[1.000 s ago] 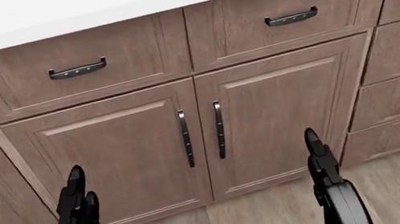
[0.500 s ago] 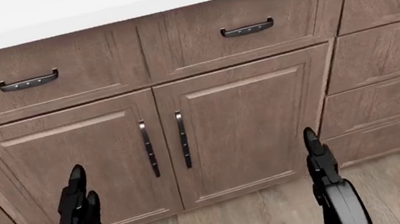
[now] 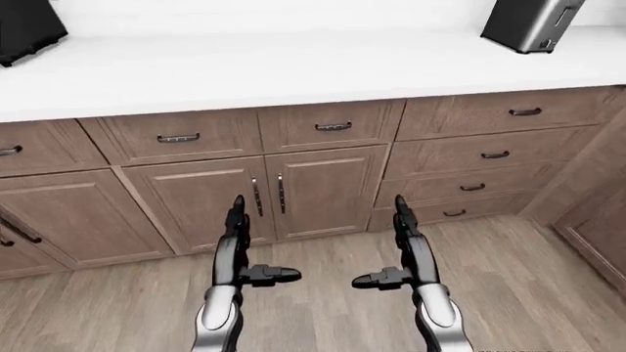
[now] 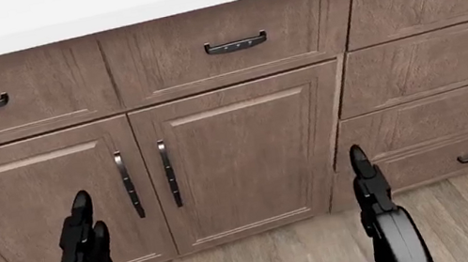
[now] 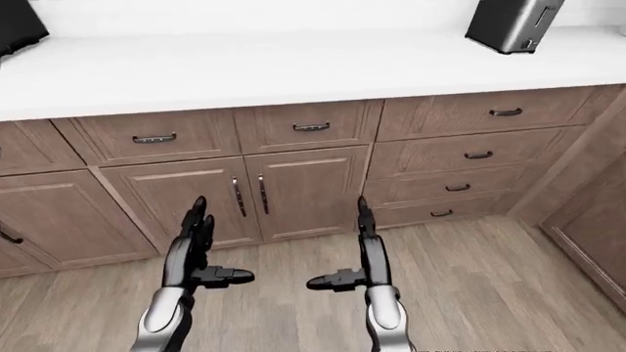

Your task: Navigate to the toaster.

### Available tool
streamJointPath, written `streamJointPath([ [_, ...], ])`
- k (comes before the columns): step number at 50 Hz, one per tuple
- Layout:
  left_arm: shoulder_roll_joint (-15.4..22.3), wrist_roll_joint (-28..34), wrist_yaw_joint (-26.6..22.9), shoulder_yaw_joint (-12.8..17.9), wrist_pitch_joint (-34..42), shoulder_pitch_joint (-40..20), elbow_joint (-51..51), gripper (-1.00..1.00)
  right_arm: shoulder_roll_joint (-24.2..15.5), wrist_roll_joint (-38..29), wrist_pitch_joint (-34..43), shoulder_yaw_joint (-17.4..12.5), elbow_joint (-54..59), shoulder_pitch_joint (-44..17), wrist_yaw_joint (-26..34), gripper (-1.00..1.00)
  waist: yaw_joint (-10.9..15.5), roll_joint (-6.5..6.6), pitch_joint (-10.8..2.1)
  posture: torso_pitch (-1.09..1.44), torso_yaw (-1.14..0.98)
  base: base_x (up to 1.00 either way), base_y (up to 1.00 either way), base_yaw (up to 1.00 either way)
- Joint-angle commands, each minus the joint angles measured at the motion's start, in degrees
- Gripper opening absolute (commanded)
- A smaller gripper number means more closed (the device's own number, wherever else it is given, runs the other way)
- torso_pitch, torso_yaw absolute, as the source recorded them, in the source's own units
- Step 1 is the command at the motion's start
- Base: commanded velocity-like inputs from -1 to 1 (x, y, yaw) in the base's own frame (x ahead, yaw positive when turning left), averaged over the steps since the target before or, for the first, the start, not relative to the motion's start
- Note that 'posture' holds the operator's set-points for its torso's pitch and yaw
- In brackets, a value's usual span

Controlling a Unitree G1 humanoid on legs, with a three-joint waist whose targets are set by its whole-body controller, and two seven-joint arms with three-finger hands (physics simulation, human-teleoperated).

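Cabinet doors fill the middle below the white table, left hand and right hand raised empty with fingers apart, while the toaster stands far at top right, so the approach looks unfinished.

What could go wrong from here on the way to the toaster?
1. The toaster sits at the top right of the left-eye view, cut by the frame edge, and is missing from the head view; tracking it could fail.
2. Both open hands, left hand and right hand, are held out toward the cabinet doors; closing in could bump them.
3. A wooden side panel bounds the right, narrowing room near the toaster.
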Motion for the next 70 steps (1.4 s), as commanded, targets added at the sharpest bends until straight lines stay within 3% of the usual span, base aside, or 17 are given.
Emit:
streamJointPath([
  [1,0.52,-0.1,-0.11,0.39,-1.54,-0.85,-2.48,1.0,0.29,0.02,-1.58,0.3,-2.26,-0.8,-0.21,1.0,0.31,-0.24,-0.71,0.0,0.0,0.0,-0.28,0.0],
  [14,0.52,-0.1,-0.11,0.39,-1.54,-0.85,-2.48,1.0,0.25,-0.37,-1.78,0.49,-2.14,-0.76,-0.06,1.0,0.45,7.74,-0.57,0.0,0.0,0.0,-0.28,0.0],
  [15,0.52,-0.1,-0.11,0.39,-1.54,-0.85,-2.48,1.0,0.27,-0.42,-1.64,0.52,-2.27,-0.74,-0.06,1.0,1.25,6.24,-0.05,0.0,0.0,0.0,-0.28,0.0],
  [22,0.52,-0.1,-0.11,0.39,-1.54,-0.85,-2.48,1.0,0.24,-0.12,-2.28,0.18,-1.07,-1.28,-0.18,1.0,1.03,4.76,-0.34,0.0,0.0,0.0,-0.28,0.0],
  [27,0.52,-0.1,-0.11,0.39,-1.54,-0.85,-2.48,1.0,0.3,0.04,-1.58,0.16,-1.87,-1.1,-0.22,1.0,0.55,-2.28,-1.02,0.0,0.0,0.0,-0.28,0.0],
  [28,0.52,-0.1,-0.11,0.39,-1.54,-0.85,-2.48,1.0,0.29,0.05,-1.61,0.15,-1.8,-1.11,-0.24,1.0,0.27,0.68,-0.76,0.0,0.0,0.0,-0.28,0.0],
  [37,0.52,-0.1,-0.11,0.39,-1.54,-0.85,-2.48,1.0,0.25,-0.16,-1.49,0.3,-2.23,-0.88,-0.19,1.0,0.6,4.28,0.32,0.0,0.0,0.0,-0.28,0.0],
  [41,0.52,-0.1,-0.11,0.39,-1.54,-0.85,-2.48,1.0,0.25,-0.22,-1.51,0.33,-2.19,-0.87,-0.18,1.0,0.73,8.7,-0.52,0.0,0.0,0.0,-0.28,0.0],
  [42,0.52,-0.1,-0.11,0.39,-1.54,-0.85,-2.48,1.0,0.23,-0.24,-1.7,0.31,-1.85,-1.01,-0.21,1.0,1.34,6.07,0.02,0.0,0.0,0.0,-0.28,0.0],
  [46,0.52,-0.1,-0.11,0.39,-1.54,-0.85,-2.48,1.0,0.25,-0.3,-1.9,0.32,-1.62,-1.09,-0.27,1.0,1.1,6.62,-0.82,0.0,0.0,0.0,-0.28,0.0],
  [50,0.52,-0.1,-0.11,0.39,-1.54,-0.85,-2.48,1.0,0.2,-0.19,-2.19,0.21,-1.1,-1.29,-0.23,1.0,1.18,4.16,-0.23,0.0,0.0,0.0,-0.28,0.0],
  [52,0.52,-0.1,-0.11,0.39,-1.54,-0.85,-2.48,1.0,0.24,-0.2,-1.71,0.3,-2.0,-0.9,-0.15,1.0,1.11,2.0,-0.31,0.0,0.0,0.0,-0.29,0.0],
  [54,0.52,-0.1,-0.11,0.39,-1.54,-0.85,-2.48,1.0,0.21,-0.18,-1.87,0.26,-1.68,-1.05,-0.12,1.0,0.6,-2.76,-1.56,0.0,0.0,0.0,-0.28,0.0],
  [55,0.52,-0.1,-0.11,0.39,-1.54,-0.85,-2.48,1.0,0.25,-0.23,-1.51,0.33,-2.31,-0.81,-0.1,1.0,0.21,0.28,-0.82,0.0,0.0,0.0,-0.28,0.0],
  [65,0.52,-0.1,-0.11,0.39,-1.54,-0.85,-2.48,1.0,0.25,-0.28,-1.58,0.36,-2.14,-0.95,-0.06,1.0,0.69,4.46,0.42,0.0,0.0,0.0,-0.28,0.0],
  [69,0.52,-0.1,-0.11,0.39,-1.54,-0.85,-2.48,1.0,0.19,-0.21,-2.08,0.24,-1.32,-1.24,-0.06,1.0,0.92,9.03,-0.67,0.0,0.0,0.0,-0.28,0.0],
  [70,0.52,-0.1,-0.11,0.39,-1.54,-0.85,-2.48,1.0,0.21,-0.22,-1.94,0.28,-1.55,-1.15,-0.04,1.0,1.61,6.0,0.24,0.0,0.0,0.0,-0.28,0.0],
])
